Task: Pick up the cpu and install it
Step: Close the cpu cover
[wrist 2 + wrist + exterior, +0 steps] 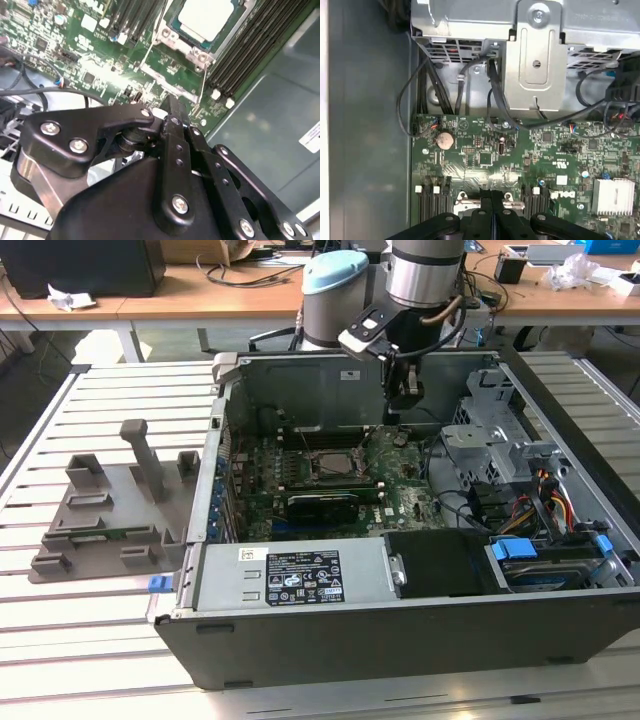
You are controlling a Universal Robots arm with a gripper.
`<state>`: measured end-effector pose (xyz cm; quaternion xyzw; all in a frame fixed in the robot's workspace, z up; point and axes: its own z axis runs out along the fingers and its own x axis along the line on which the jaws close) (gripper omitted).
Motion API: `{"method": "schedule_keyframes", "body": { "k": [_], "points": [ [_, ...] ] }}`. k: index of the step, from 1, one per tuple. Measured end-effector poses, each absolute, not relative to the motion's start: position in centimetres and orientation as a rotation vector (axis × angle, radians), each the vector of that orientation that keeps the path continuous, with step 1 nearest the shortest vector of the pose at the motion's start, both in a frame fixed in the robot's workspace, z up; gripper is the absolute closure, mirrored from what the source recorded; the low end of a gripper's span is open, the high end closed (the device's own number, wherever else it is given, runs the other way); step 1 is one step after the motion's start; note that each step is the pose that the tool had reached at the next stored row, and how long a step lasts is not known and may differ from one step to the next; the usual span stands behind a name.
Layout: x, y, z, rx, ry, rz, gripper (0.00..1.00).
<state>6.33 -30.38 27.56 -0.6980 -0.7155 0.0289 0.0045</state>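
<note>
The cpu (pixel 206 18), a flat square chip with a silvery-grey top, lies in the silvery metal socket frame (pixel 189 46) on the green motherboard (pixel 95 60). Two thin metal lever rods stand beside the frame. In the exterior view the socket (pixel 334 462) is at the middle of the board inside the open computer case (pixel 400 625). My gripper (pixel 403 400) hangs above the board, to the exterior view's right of the socket and apart from the cpu. Its black fingers (pixel 492 200) are pressed together with nothing between them, and its tip (pixel 172 105) is shut.
A grey fixture tray (pixel 110 510) with posts lies on the slatted table at the exterior view's left. Inside the case are the power supply (pixel 290 575), a metal drive cage (pixel 535 55), loose black cables (pixel 427 85), memory slots (pixel 250 50) and a small finned heatsink (pixel 612 195).
</note>
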Motion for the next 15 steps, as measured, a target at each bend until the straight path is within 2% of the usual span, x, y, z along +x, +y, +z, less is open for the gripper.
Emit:
{"method": "schedule_keyframes", "body": {
  "k": [8,15],
  "points": [
    [6.9,-30.1,25.3,-2.176,-2.251,0.091,0.89],
    [4.6,-30.1,25.1,-2.176,-2.252,0.090,0.89]
  ]
}}
